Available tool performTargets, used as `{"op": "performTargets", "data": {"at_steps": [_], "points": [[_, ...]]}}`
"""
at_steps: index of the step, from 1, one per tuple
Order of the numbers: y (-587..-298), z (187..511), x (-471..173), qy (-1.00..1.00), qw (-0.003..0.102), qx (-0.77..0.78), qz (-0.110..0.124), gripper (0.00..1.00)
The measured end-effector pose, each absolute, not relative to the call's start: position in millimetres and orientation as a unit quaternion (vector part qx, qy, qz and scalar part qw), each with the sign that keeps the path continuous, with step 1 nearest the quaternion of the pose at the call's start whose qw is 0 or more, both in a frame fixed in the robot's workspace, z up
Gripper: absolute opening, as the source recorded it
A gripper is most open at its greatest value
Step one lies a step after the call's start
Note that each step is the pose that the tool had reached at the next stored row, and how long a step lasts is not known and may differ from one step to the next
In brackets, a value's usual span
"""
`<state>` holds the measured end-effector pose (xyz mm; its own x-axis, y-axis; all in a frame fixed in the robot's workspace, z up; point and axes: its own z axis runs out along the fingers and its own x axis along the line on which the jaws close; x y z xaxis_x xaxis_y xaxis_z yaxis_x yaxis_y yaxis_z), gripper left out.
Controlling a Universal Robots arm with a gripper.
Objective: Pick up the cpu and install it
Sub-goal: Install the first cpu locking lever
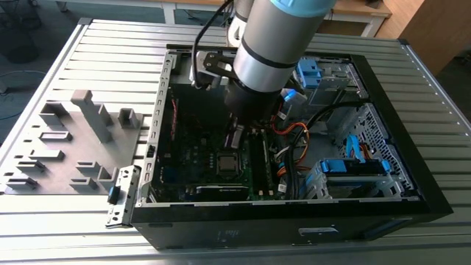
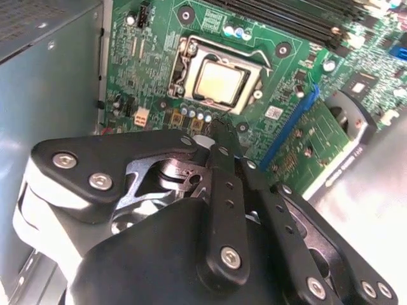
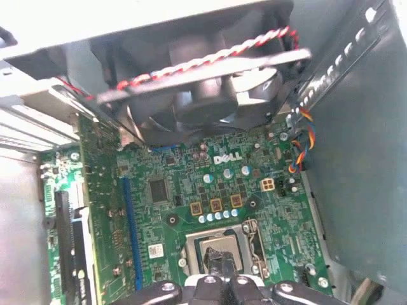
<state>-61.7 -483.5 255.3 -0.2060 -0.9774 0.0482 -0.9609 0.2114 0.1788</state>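
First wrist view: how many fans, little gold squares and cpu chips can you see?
fan: 1
gold squares: 3
cpu: 1
Total: 5

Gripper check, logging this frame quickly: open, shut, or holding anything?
Gripper: fingers together, shut, nothing visibly held; it hangs above the cpu sitting in its socket.

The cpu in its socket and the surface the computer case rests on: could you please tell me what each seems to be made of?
The cpu top looks like brushed metal: a flat, pale, matte square reflecting soft light. Its socket frame appears to be shiny bare steel. The table looks like ribbed aluminium: silvery, satin, with parallel slots.
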Motion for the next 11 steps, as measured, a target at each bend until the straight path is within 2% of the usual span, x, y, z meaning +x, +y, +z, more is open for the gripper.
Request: {"op": "performTargets", "data": {"at_steps": [11], "points": [[-483.5, 262.3, -61.7, -0.775, 0.075, 0.625, -0.054, 0.11]]}}
